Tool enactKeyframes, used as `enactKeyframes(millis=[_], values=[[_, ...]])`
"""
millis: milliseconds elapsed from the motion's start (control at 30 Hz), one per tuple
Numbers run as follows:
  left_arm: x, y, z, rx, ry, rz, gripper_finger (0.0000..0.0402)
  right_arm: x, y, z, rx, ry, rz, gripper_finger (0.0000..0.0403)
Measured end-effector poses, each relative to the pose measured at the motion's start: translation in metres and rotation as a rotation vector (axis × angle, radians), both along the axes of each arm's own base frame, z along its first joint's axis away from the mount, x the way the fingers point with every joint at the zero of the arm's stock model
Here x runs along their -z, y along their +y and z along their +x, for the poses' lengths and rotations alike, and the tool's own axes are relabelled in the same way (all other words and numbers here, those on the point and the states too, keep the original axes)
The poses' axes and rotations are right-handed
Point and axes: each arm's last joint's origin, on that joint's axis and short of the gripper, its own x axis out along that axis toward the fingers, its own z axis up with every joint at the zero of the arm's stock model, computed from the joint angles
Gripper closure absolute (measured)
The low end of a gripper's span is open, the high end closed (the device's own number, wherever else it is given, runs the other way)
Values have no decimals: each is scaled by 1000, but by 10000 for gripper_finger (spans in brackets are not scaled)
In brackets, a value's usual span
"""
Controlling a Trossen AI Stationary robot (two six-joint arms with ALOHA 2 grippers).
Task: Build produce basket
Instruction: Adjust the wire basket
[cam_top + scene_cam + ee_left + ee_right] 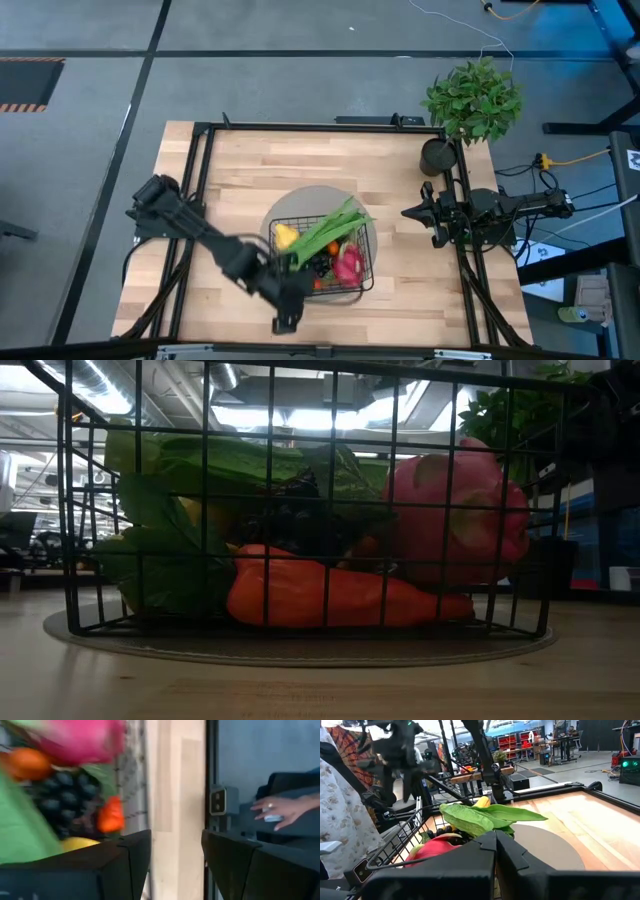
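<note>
Left gripper hangs with jaws apart, holding nothing, just beside my basket, which brims with produce; right gripper rests closed.

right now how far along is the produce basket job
Mostly done: the black wire-grid basket on its round grey mat holds the pink dragon fruit, orange carrot, dark grapes and long green stalks. Nothing is in hand: left gripper open beside the basket, right gripper shut, parked. No loose produce shows.
</note>
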Motion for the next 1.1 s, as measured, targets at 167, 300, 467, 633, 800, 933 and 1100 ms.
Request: enactKeyframes(millis=[167,300,467,633,800,933,1100], values=[[25,-35,0,50,2,-19,239,0,0,0,0,0,0,398],[40,-47,-2,31,51,-16,239,0,0,0,0,0,0,398],[51,-44,-12,-42,162,41,239,0,0,0,0,0,0,398],[55,-37,-19,-98,251,110,239,0,0,0,0,0,0,398],[56,-33,-21,-103,277,132,239,0,0,0,0,0,0,398],[56,-34,-19,-103,262,120,239,0,0,0,0,0,0,398],[44,-37,-16,-65,221,107,239,0,0,0,0,0,0,398]])
